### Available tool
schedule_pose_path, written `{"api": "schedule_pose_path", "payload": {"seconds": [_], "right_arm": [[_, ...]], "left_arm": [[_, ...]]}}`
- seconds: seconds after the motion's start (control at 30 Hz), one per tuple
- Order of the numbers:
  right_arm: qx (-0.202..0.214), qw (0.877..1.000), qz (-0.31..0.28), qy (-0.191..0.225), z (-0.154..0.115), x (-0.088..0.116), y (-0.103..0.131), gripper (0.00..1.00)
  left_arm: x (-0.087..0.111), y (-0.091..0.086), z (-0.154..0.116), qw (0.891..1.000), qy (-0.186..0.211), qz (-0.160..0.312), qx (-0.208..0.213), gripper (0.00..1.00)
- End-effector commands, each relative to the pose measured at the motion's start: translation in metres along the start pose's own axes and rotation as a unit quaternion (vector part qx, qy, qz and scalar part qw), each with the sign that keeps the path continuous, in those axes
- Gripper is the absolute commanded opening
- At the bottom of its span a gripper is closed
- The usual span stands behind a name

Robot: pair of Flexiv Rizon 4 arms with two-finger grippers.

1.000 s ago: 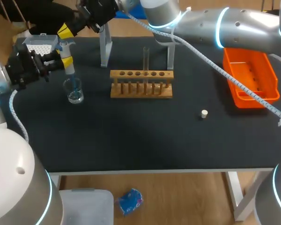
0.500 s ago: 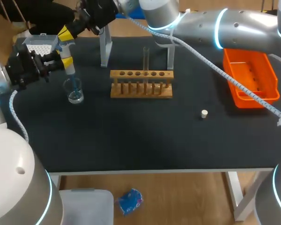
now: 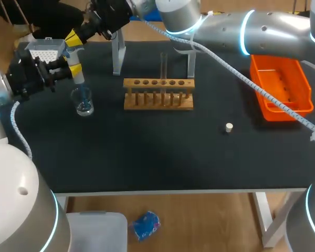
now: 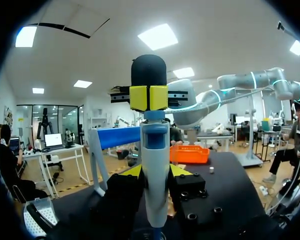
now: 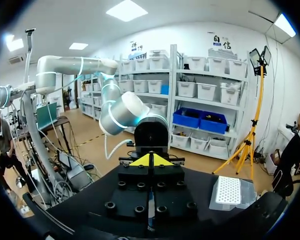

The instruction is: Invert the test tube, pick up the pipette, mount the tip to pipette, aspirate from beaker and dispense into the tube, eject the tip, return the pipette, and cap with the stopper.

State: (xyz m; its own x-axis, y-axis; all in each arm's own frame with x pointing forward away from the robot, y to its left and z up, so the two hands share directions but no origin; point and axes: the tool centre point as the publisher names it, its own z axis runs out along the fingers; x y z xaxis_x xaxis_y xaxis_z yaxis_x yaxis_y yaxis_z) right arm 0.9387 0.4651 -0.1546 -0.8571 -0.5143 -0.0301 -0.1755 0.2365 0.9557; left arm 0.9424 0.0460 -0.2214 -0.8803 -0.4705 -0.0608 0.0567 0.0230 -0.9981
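Any print on the pipette (image 3: 77, 79) or the tip box (image 3: 44, 49) is too small to make out. The left hand (image 3: 72, 69) clamps the pipette from both sides and holds it upright over the beaker (image 3: 84, 105), with the tip reaching down into the glass. The right arm reaches across from the right. The right hand (image 3: 73, 38) has its fingers pressed together, with nothing between them, right at the pipette's top.

The head view alone takes in the whole surface (image 3: 147, 152). The test tube (image 3: 164, 65) stands upright in the wooden rack (image 3: 158, 100). The stopper (image 3: 229, 127) lies well apart from the rack, and the orange tray (image 3: 299, 97) sits at the right edge. The left wrist view shows the grasp up close: the pipette body rises between its own yellow tips, and the other hand's two tips sit side by side just above the pipette's top. The right wrist view shows its own tips meeting in a point, with the tip box off to one side.

Compared with a second ago, both arms and every object on the surface sit almost exactly as they did.
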Motion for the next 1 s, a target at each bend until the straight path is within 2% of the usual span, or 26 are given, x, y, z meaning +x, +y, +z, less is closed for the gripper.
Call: {"api": "schedule_pose_path", "payload": {"seconds": [0.03,0.6,0.87,0.9,0.93,1.0], "right_arm": [[0.004,1.0,-0.004,0.0,-0.002,-0.002,0.001,0.0],[0.021,0.999,-0.031,-0.009,-0.011,-0.002,0.027,0.0],[0.028,0.999,-0.036,-0.02,-0.022,0.009,0.034,0.0],[0.03,0.999,-0.033,-0.021,-0.024,0.011,0.034,0.33],[0.034,0.999,-0.031,-0.022,-0.026,0.014,0.033,0.96],[0.04,0.998,-0.027,-0.031,-0.033,0.021,0.033,1.0]], "left_arm": [[0.0,-0.004,0.0,1.0,0.0,0.001,0.001,0.0],[0.0,-0.004,0.0,1.0,0.0,0.001,0.001,0.0],[0.0,-0.004,0.0,1.0,0.0,0.001,0.001,0.0],[0.0,-0.004,0.0,1.0,0.0,0.001,0.001,0.0],[0.0,-0.004,0.0,1.0,0.0,0.001,0.001,0.0],[0.0,-0.004,0.0,1.0,0.0,0.001,0.001,0.0]]}}
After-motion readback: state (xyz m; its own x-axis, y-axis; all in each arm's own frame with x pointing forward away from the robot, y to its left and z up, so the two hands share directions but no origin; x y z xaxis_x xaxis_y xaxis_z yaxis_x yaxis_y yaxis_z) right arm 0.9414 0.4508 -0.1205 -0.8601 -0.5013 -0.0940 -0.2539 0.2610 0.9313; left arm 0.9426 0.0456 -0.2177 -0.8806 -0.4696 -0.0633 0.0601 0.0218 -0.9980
